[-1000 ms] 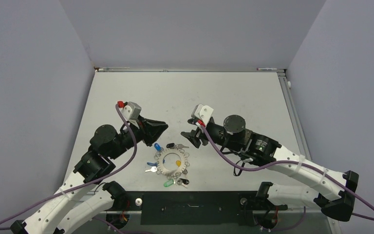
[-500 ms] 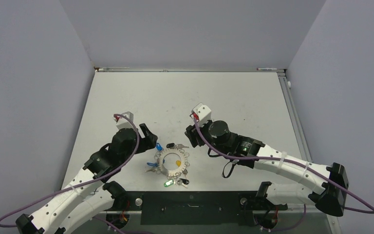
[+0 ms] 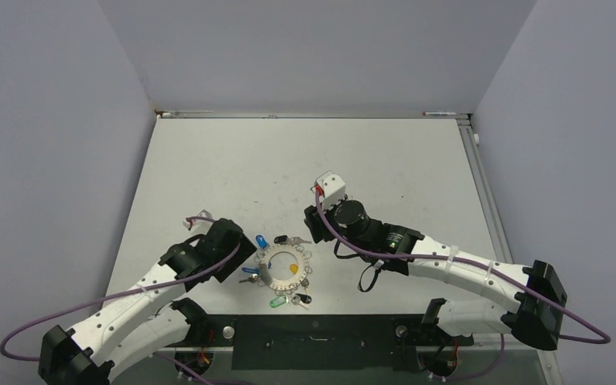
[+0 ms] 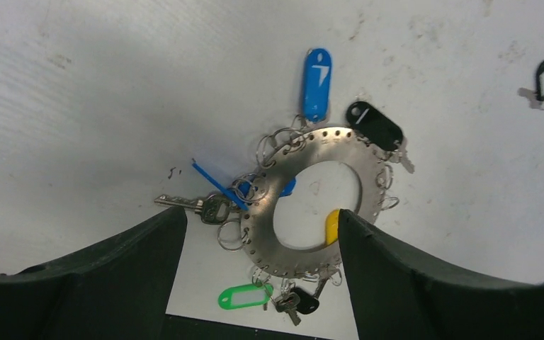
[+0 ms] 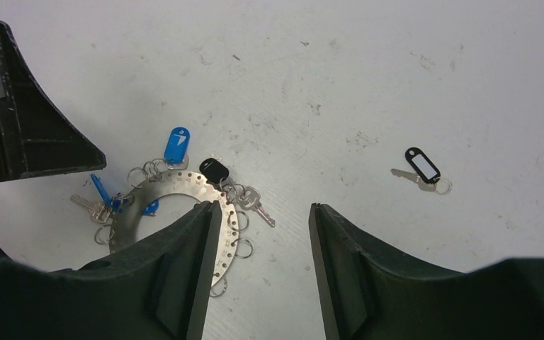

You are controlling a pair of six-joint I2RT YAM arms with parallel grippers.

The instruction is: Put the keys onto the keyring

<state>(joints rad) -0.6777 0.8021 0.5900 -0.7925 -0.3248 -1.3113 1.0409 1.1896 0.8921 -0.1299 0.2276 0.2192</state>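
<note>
The keyring (image 4: 265, 230) is a flat grey metal ring lying on the white table, also seen in the top view (image 3: 271, 277) and the right wrist view (image 5: 177, 185). Keys hang from its rim on small loops, with blue (image 4: 316, 83), black (image 4: 374, 125), green (image 4: 244, 296) and yellow (image 4: 332, 225) tags. One key with a black tag (image 5: 423, 166) lies loose, apart from the ring. My left gripper (image 4: 261, 214) hangs open over the table just left of the ring, holding nothing. My right gripper (image 5: 263, 207) is open and empty, over the table just right of the ring.
A bare silver key (image 4: 184, 204) and a blue strip (image 4: 212, 183) stick out at the ring's left. The left gripper's black finger (image 5: 25, 131) shows in the right wrist view. A black strip (image 3: 313, 341) borders the table's near edge. Grey walls enclose the table.
My left arm has swung back toward the near edge, its gripper coming down beside the ring's left and opening. My right arm has folded lower and closer to the ring, jaws unchanged.
</note>
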